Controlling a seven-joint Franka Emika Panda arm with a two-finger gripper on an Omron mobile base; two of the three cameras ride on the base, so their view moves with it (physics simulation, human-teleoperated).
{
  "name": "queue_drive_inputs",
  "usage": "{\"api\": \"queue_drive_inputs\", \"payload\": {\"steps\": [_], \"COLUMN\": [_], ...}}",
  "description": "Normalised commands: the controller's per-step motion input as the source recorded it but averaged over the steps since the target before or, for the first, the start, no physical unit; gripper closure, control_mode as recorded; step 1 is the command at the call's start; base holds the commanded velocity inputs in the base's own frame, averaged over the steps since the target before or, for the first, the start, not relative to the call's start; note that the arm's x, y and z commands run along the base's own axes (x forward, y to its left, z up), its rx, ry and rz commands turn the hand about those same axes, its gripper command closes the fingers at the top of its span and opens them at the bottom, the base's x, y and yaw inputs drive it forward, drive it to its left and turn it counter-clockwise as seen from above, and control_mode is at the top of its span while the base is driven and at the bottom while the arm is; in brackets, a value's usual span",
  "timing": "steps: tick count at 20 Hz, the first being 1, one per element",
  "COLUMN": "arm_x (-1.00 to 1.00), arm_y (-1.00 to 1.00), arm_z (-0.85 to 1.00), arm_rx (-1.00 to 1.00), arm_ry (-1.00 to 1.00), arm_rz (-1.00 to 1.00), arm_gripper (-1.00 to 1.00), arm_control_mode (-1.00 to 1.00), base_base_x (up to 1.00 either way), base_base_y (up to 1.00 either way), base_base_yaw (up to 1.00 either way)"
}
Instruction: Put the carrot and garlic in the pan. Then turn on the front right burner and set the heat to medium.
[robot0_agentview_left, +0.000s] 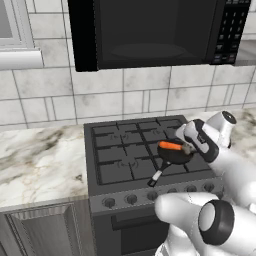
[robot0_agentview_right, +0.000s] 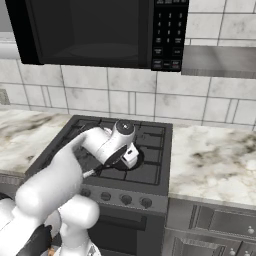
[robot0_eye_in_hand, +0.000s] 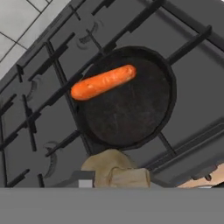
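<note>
The black pan (robot0_eye_in_hand: 131, 113) sits on the front right burner (robot0_eye_in_hand: 189, 43) of the stove, its handle (robot0_agentview_left: 156, 177) pointing toward the knobs. The orange carrot (robot0_eye_in_hand: 103, 82) lies inside the pan along one side, one end reaching the rim; it also shows in the left base view as the carrot (robot0_agentview_left: 171, 146). My gripper (robot0_eye_in_hand: 109, 179) hangs just above the pan's edge, shut on the pale tan garlic (robot0_eye_in_hand: 107, 164). From the left base view the gripper (robot0_agentview_left: 187, 148) is over the pan (robot0_agentview_left: 176, 155). In the right base view the arm hides most of the pan.
A row of knobs (robot0_agentview_left: 131, 199) runs along the stove's front edge. A black microwave (robot0_agentview_left: 150, 30) hangs above the stove. Marble counter (robot0_agentview_right: 215, 155) lies to the right and counter (robot0_agentview_left: 40, 160) to the left. The other burners (robot0_agentview_left: 120, 150) carry nothing.
</note>
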Motion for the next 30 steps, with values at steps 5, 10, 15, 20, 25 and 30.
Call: {"api": "queue_drive_inputs", "payload": {"steps": [5,10,15,20,25,30], "arm_x": [0.4,0.27,0.28,0.26,0.16,0.01], "arm_y": [0.0,0.0,0.0,0.0,0.0,0.0], "arm_z": [-0.31,-0.33,-0.35,-0.34,-0.28,-0.23], "arm_rx": [0.0,0.0,0.0,0.0,0.0,0.0], "arm_ry": [0.06,0.07,0.08,0.07,0.04,0.0], "arm_rz": [0.0,0.0,0.0,0.0,0.0,0.0], "arm_gripper": [1.0,1.0,1.0,1.0,1.0,1.0], "arm_control_mode": [-1.0,-1.0,-1.0,-1.0,-1.0,-1.0], "base_base_x": [0.0,0.0,0.0,0.0,0.0,0.0], "base_base_y": [0.0,0.0,0.0,0.0,0.0,0.0], "base_base_yaw": [0.0,0.0,0.0,0.0,0.0,0.0]}}
